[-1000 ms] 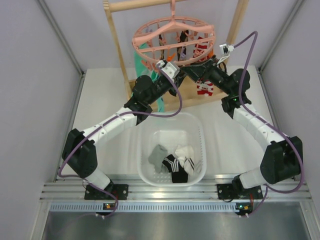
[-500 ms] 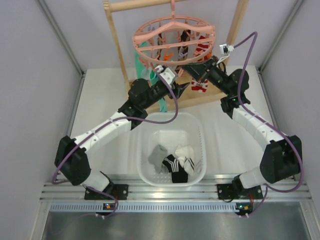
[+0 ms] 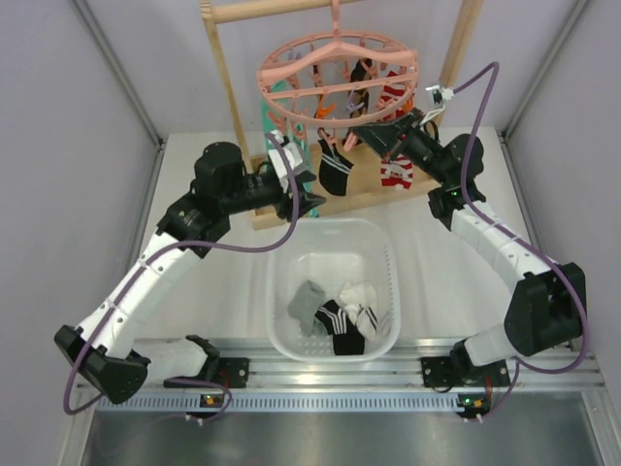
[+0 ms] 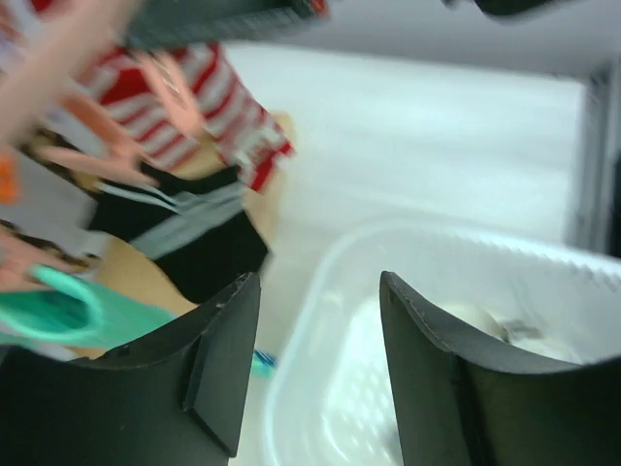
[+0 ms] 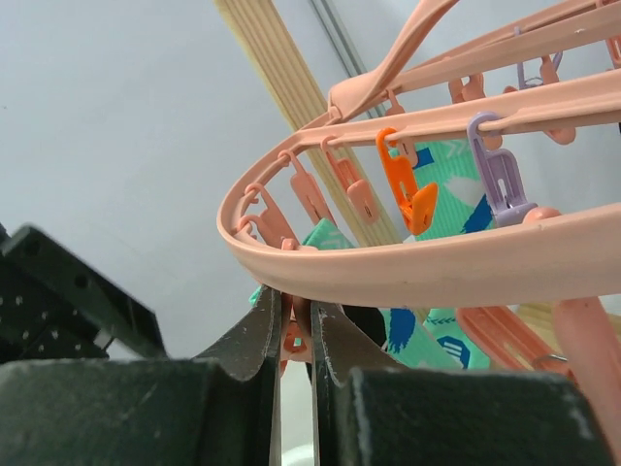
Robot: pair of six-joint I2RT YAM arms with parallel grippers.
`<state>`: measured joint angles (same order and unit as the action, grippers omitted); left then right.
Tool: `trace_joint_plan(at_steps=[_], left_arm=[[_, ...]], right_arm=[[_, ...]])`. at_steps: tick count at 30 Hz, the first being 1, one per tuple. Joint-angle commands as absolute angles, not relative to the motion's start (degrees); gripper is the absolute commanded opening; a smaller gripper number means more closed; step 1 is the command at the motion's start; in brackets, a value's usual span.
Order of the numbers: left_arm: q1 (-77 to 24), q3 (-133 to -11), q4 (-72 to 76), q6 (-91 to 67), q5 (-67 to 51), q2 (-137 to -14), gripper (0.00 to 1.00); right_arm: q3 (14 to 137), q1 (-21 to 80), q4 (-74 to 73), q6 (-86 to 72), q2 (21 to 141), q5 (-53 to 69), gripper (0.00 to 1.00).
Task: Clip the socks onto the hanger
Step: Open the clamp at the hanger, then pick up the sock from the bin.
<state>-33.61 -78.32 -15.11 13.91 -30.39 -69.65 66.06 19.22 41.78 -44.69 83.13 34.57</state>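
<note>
The pink round hanger (image 3: 335, 68) hangs from the wooden rack. A black sock with white stripes (image 3: 336, 171) hangs from a peg at its front rim. My right gripper (image 3: 361, 139) is beside the top of that sock. In the right wrist view it (image 5: 294, 325) is shut on a pink clip peg (image 5: 296, 338) under the hanger ring (image 5: 437, 262). My left gripper (image 3: 312, 202) is open and empty, below and left of the hung sock. In the left wrist view its fingers (image 4: 223, 369) stand wide apart over the basket rim, with the black sock (image 4: 194, 238) at upper left.
A white basket (image 3: 380, 254) in the middle holds a grey sock (image 3: 308, 303), a black striped sock (image 3: 340, 328) and a white sock (image 3: 362, 299). The light wooden rack (image 3: 225, 87) stands behind. A red-and-white striped sock (image 3: 396, 173) and teal socks (image 4: 68, 311) hang there too.
My left arm has pulled back left and down from the hanger, and its gripper has let go. The black striped sock now hangs free from the peg. The right gripper stayed at the peg.
</note>
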Motion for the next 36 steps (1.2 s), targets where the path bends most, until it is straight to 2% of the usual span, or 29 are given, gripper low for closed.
trace_joint_plan(at_steps=[1,4,11,18,27,36], left_arm=[[-33.31,-80.16,-41.09,23.44,-41.72,-69.78,0.57],[-33.49,-79.11,-50.35,30.05,-43.50,-71.18,0.58],[-38.84,-70.08,-53.62,43.13,-42.01,-76.11,0.56],[-45.43,-56.09,-39.83,60.09,-43.68,-76.81,0.56],[-50.09,-50.45,-24.36,61.61,-42.98,-83.23,0.55],[-52.65,-46.93,-22.24,65.83,-42.98,-85.60,0.55]], right_arm=[[67.50,18.63,44.30,-42.98,82.79,36.56,0.00],[67.94,18.46,43.95,-42.54,83.23,37.26,0.00],[69.08,17.40,42.28,-40.96,83.23,38.93,0.00],[68.73,16.26,41.57,-40.25,83.06,40.69,0.00],[66.80,14.94,41.04,-40.17,82.44,41.31,0.00],[67.06,13.80,40.87,-40.43,83.23,42.45,0.00]])
